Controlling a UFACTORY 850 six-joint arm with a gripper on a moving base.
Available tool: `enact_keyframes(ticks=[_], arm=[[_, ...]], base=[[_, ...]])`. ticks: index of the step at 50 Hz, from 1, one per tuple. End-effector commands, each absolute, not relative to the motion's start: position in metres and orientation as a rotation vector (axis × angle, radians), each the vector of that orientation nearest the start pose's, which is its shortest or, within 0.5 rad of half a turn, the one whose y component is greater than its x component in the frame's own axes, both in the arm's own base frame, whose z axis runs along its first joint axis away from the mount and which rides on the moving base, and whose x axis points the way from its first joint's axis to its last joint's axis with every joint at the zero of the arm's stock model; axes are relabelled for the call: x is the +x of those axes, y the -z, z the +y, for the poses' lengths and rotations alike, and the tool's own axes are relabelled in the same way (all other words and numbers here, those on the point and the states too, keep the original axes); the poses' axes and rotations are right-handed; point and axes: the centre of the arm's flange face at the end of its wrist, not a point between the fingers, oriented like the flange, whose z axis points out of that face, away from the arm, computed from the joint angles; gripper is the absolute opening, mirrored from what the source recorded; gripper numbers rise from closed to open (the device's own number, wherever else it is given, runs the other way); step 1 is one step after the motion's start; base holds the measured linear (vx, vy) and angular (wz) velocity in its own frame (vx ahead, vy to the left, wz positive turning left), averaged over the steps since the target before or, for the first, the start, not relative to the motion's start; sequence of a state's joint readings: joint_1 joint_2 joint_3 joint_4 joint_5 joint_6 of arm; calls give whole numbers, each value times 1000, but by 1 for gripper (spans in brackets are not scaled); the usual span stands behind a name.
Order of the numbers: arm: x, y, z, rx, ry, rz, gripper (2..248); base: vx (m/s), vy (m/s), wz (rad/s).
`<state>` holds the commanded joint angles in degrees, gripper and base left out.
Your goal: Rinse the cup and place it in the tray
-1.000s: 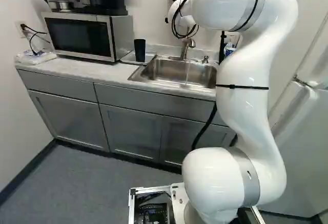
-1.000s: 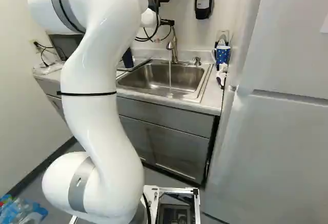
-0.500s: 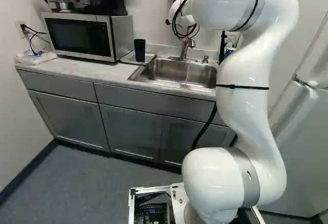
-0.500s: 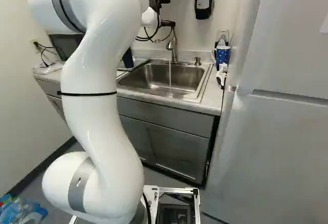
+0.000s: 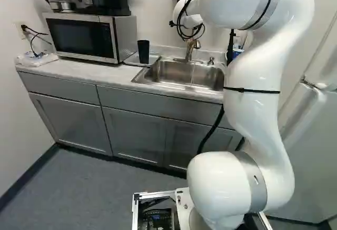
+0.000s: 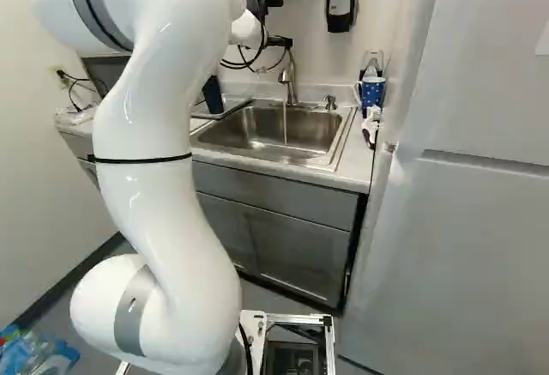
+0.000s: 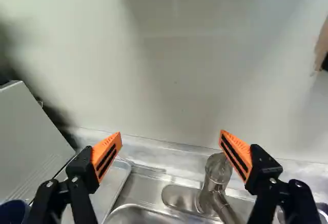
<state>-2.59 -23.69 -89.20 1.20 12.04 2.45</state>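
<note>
By the running faucet [image 6: 291, 79], the gripper [image 7: 170, 133] stands wide and empty; the cup [image 5: 144, 51] sits upright in the tray [image 7: 110, 185], apparently placed, its rinse unconfirmed, the water likely left to stop.

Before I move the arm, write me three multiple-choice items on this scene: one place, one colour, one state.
1. Where does the dark cup stand?
A) in the sink
B) on top of the microwave
C) between the sink and the microwave

2. What colour are the pads of the gripper?
A) green
B) orange
C) white

3. What is the faucet doing?
A) running into the sink
B) shut off
C) filling the dark cup

Key:
1 C: in the left base view it stands right of the microwave and left of the sink.
2 B: the wrist view shows both orange.
3 A: a thin stream of water falls in the right base view.
</note>
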Motion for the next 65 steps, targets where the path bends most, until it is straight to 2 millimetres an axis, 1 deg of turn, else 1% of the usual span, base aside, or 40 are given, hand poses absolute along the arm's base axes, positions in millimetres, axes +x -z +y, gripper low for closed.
enact_keyframes(ticks=[21,46,57,65], arm=[[671,-664,-23,-2446,1944,123,247],[643,-667,-20,-2456,1929,120,247],[624,-669,-21,-2463,1922,123,247],[610,-670,-26,-2470,1921,133,247]], base=[[0,0,0],[0,0,0],[0,0,0],[0,0,0]])
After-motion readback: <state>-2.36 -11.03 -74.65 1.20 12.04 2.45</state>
